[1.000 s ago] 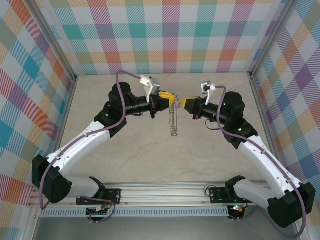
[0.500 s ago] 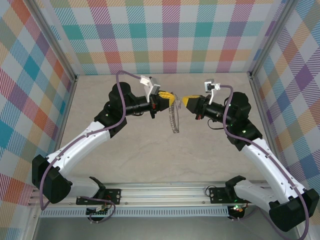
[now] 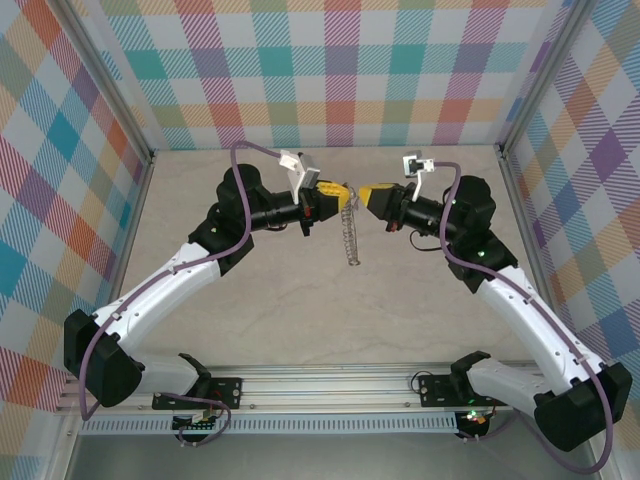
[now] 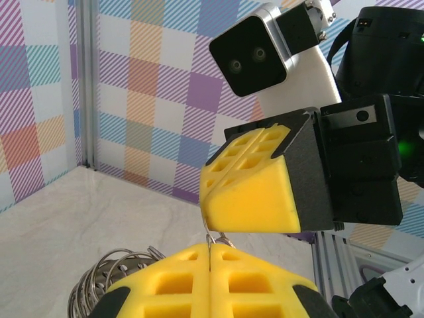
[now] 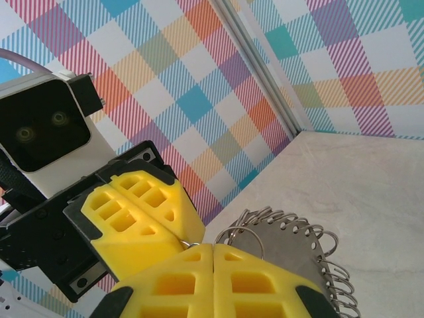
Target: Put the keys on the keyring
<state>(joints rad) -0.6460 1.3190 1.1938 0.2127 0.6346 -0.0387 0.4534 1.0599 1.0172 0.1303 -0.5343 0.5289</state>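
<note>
Overhead, locate the left claw [image 3: 340,190] and the right claw [image 3: 366,190] raised above the middle of the desk [image 3: 300,320], tip facing tip and very nearly touching. Read the left claw as clamped shut on the top end of the keyring [image 3: 349,235]. Trace the keyring downward from that tip: a silver string of small loops, hanging free in a near-vertical line, drifting slightly toward the right arm at the bottom end, clear of both arm bodies. Refer next to the left wrist view: yellow fingers [image 4: 172,285] of the left claw [image 4: 209,255] sealed along a centre seam at the bottom edge, one fine metal loop rising out of that seam, the rest of the keyring [image 4: 109,268] bunched in a coil low on the left behind the fingers, and the right claw [image 4: 207,199] just above, likewise closed. Refer then to the right wrist view: right claw [image 5: 212,250] pressed shut at the bottom, left claw [image 5: 187,228] at upper left with tips almost in contact, keyring [image 5: 298,242] fanned out to the right in front of the pale desk [image 5: 371,172]. Treat the right claw as fully closed, possibly pinching something small at the tip, though too tiny here to tell.
</note>
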